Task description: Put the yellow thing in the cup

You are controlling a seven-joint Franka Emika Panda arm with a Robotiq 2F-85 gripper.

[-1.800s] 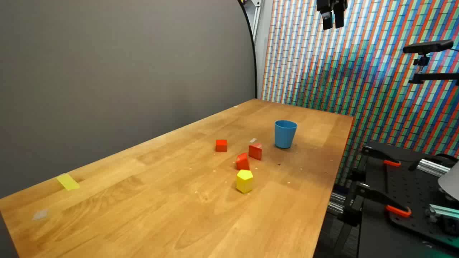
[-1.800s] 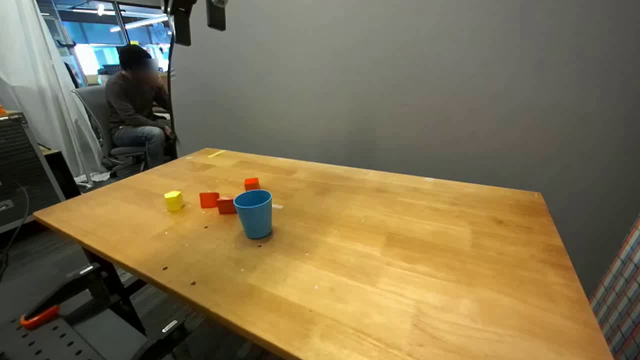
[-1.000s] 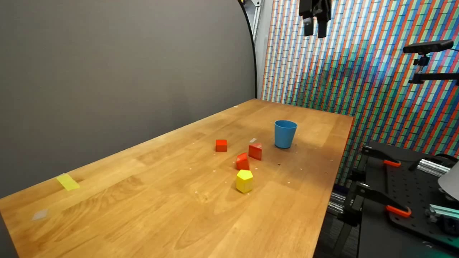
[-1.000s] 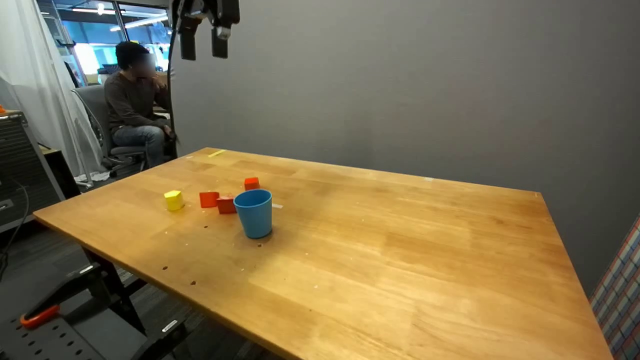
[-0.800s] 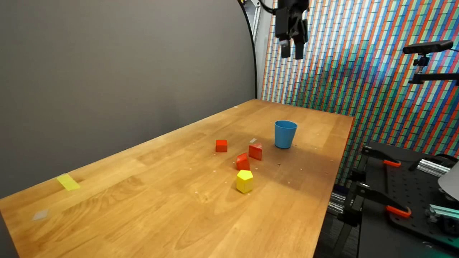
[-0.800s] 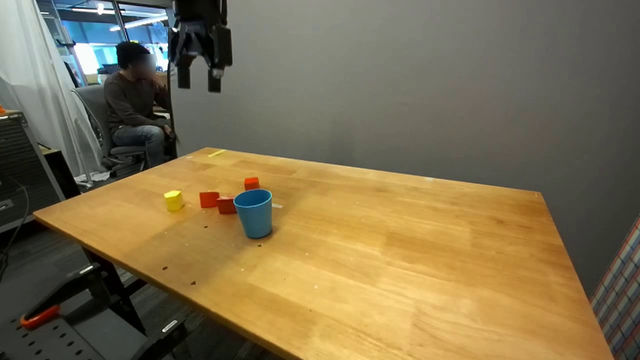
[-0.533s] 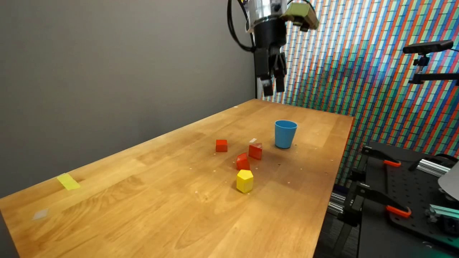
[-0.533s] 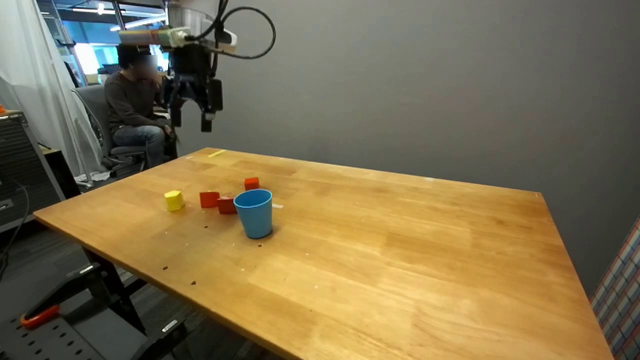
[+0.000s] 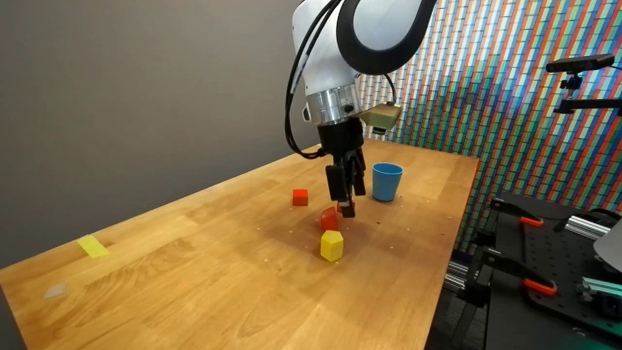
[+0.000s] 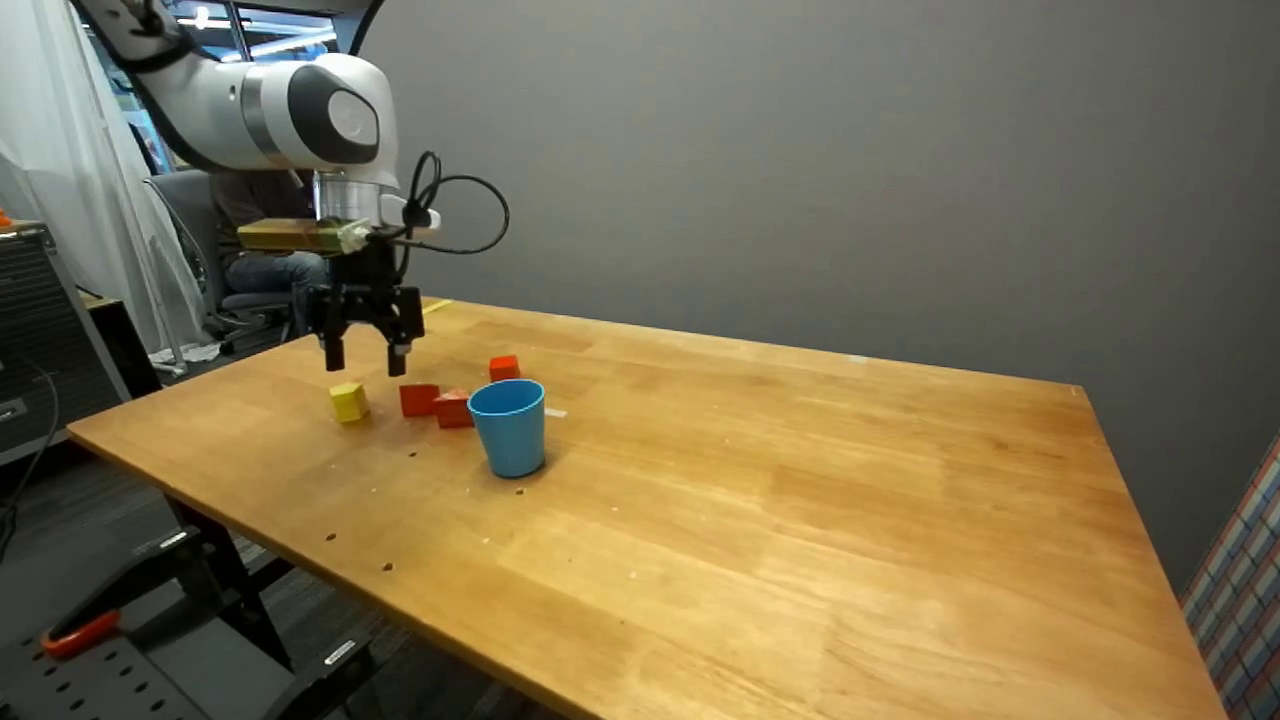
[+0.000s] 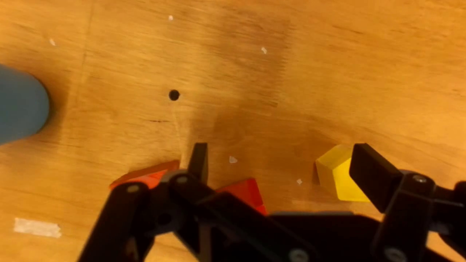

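The yellow block [image 9: 332, 246], a chunky five-sided piece, stands on the table, also in the other views [image 10: 349, 402] [image 11: 342, 178]. The blue cup [image 9: 386, 183] stands upright beyond the red blocks; it also shows in an exterior view [image 10: 512, 430] and at the left edge of the wrist view [image 11: 20, 105]. My gripper [image 11: 280, 151] is open and empty, pointing down above the blocks in both exterior views [image 9: 353, 203] [image 10: 366, 362]. In the wrist view its right finger [image 11: 376, 174] covers part of the yellow block from above. They look apart in height.
Three red blocks lie between the yellow block and the cup: one [image 9: 329, 219] close to the yellow block, one [image 10: 453, 410] by the cup, one [image 9: 300, 198] farther off. A flat yellow strip [image 9: 93, 246] lies near the table edge. Clamps [image 9: 517, 272] stand beside the table.
My gripper has come down from high above the table to just over the blocks, staying open. The yellow block, the red blocks and the cup have not moved.
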